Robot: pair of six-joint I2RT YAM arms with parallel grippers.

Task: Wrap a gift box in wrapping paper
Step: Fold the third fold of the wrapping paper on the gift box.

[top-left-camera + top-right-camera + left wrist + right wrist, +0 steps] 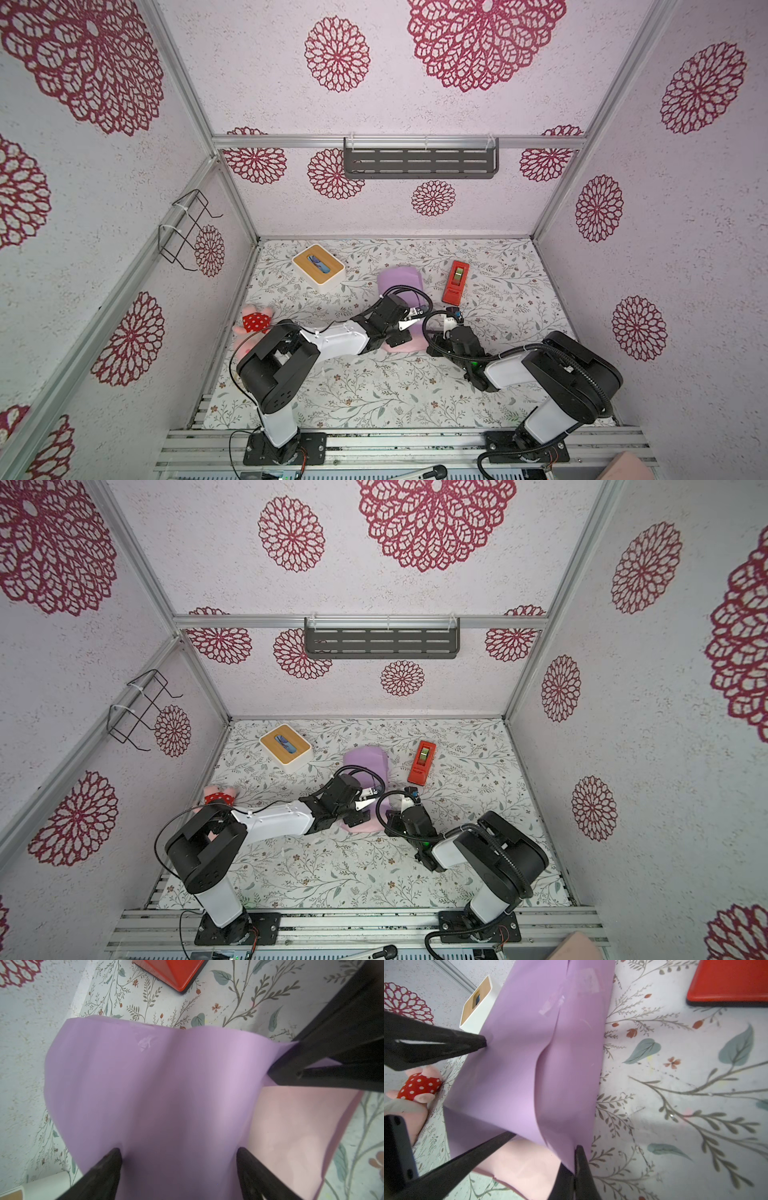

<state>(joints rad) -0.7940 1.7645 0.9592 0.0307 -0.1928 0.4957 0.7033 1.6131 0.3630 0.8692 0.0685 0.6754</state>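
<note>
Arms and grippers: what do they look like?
The left arm and right arm have white shells, black joints and looping black cables; a green light glows on the right one. The left gripper and right gripper have black, pointed fingers.

wrapping paper point(166, 1095), lilac face out, pink underside showing, humped on table point(374, 395)

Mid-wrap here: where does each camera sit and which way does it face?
Top views: high over the arms' bases, looking down at the table; left arm and right arm show whole.
Left wrist: rides the left arm, looks past the spread left fingers onto the wrapping paper; right fingers show.
Right wrist: rides the right arm, looks past the shut right fingers pinching the wrapping paper; left fingers show.
Shared: both wrist views show the wrapping paper and red tape dispenser.
</note>
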